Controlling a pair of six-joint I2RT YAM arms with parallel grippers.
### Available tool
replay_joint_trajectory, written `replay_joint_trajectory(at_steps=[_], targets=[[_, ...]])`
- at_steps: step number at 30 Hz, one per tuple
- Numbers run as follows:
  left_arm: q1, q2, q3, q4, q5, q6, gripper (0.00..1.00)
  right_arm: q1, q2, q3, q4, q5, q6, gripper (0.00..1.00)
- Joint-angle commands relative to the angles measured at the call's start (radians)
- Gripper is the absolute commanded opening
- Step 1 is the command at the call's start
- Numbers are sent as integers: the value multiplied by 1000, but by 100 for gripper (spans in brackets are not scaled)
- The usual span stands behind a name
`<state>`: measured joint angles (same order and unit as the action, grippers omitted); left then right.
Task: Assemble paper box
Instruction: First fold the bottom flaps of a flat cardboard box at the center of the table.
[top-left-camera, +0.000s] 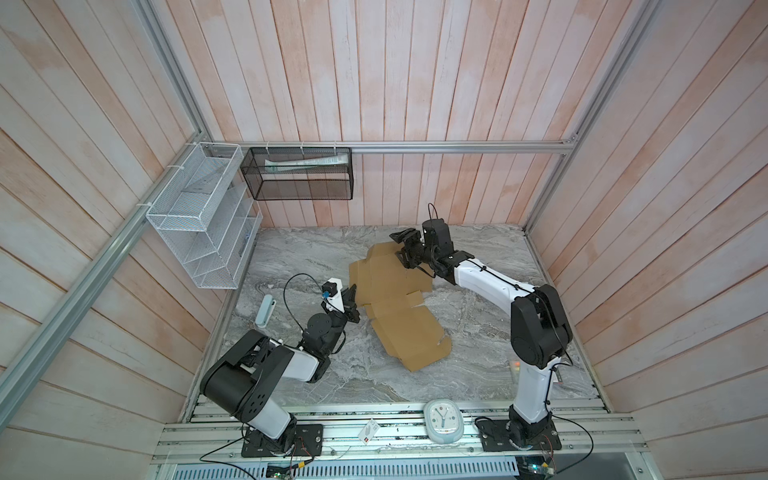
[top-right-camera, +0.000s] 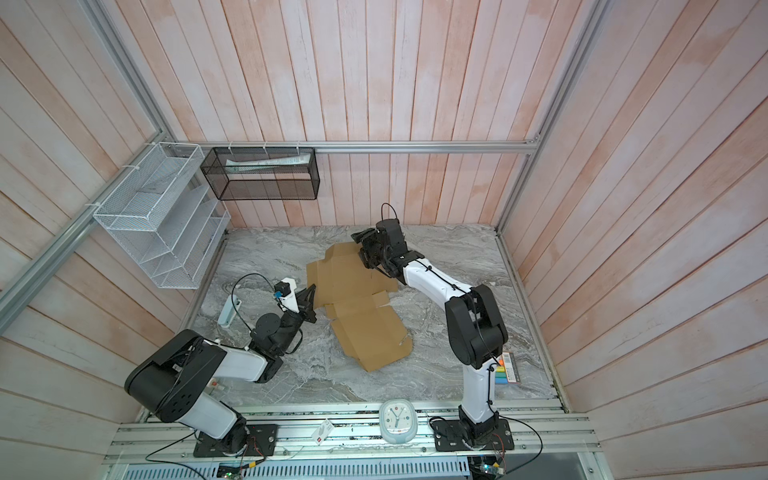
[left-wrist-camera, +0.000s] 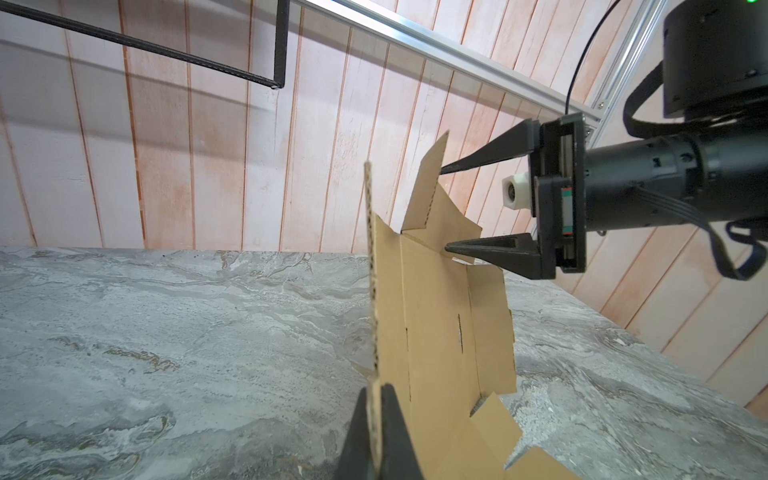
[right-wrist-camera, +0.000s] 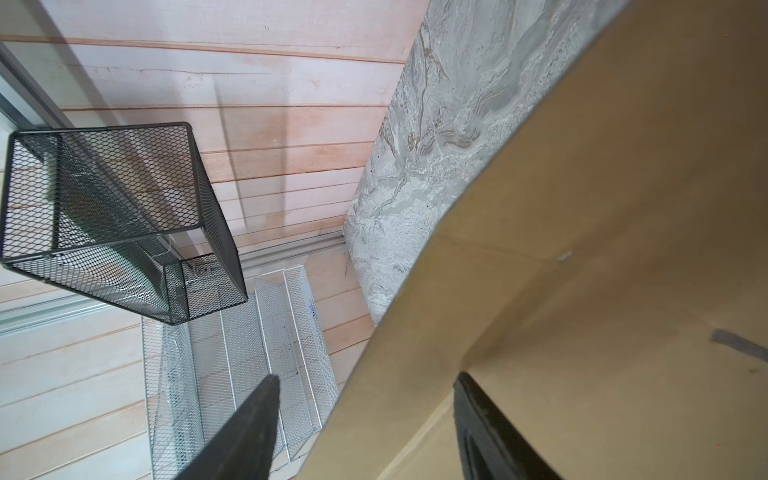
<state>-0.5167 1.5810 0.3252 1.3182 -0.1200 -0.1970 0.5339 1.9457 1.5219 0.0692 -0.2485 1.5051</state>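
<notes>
The paper box (top-left-camera: 399, 328) (top-right-camera: 365, 332) is a flat brown die-cut cardboard sheet lying on the marble table (top-left-camera: 478, 332). Its left side and far flaps are lifted. My left gripper (top-left-camera: 352, 291) (top-right-camera: 311, 289) is shut on the sheet's left edge, and the left wrist view shows the edge (left-wrist-camera: 372, 291) pinched between the fingertips of that gripper (left-wrist-camera: 378, 392). At the far end my right gripper (top-left-camera: 397, 246) (top-right-camera: 360, 249) (left-wrist-camera: 444, 208) is open. A raised flap (right-wrist-camera: 602, 249) stands between its spread fingers (right-wrist-camera: 266, 399) without being clamped.
A white wire rack (top-left-camera: 203, 216) and a black mesh basket (top-left-camera: 297, 174) hang on the back-left walls. A pale blue object (top-left-camera: 266, 309) lies at the table's left. A clock (top-left-camera: 442, 419) and a small card (top-left-camera: 368, 432) sit on the front rail. Coloured blocks (top-right-camera: 505, 370) lie by the right arm.
</notes>
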Motion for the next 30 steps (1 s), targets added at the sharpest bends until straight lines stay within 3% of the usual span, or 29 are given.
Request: replay_joint_trajectory(at_steps=[1, 9, 24, 30], targets=[[-16, -2, 14, 35, -27, 42, 0, -6, 9, 4, -20, 7, 29, 66], [-28, 6, 17, 56, -53, 54, 0, -6, -6, -12, -30, 13, 24, 61], [-46, 18, 45, 64, -60, 65, 0, 3, -83, -137, 11, 38, 40, 40], [-73, 4, 32, 55, -38, 78, 0, 2, -85, -144, 39, 44, 46, 38]])
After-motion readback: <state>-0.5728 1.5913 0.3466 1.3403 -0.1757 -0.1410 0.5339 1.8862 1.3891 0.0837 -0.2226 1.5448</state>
